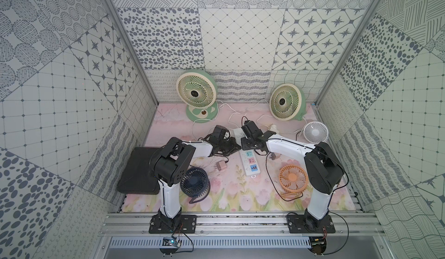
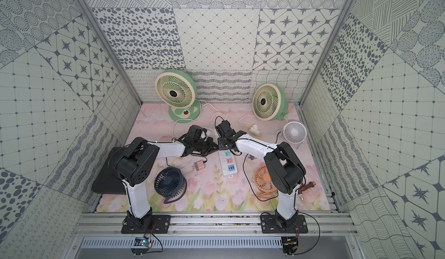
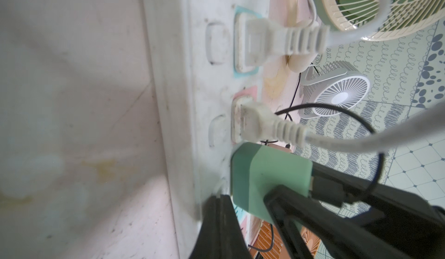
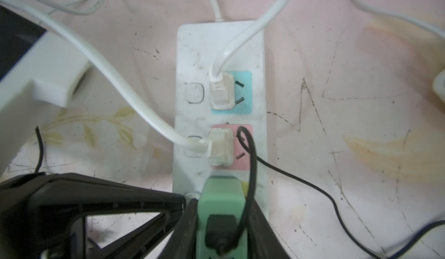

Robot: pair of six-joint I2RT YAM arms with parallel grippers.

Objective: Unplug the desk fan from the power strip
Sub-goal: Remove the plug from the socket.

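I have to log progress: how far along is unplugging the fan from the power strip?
Done: the right hand is closed on the green adapter, and the shut left hand rests on the power strip. In hand: the pull; the adapter looks fully seated. Left: drawing it out. Two white plugs also sit in their sockets.

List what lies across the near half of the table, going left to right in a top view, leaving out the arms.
black tray → navy fan → pink adapter → power strip → orange fan
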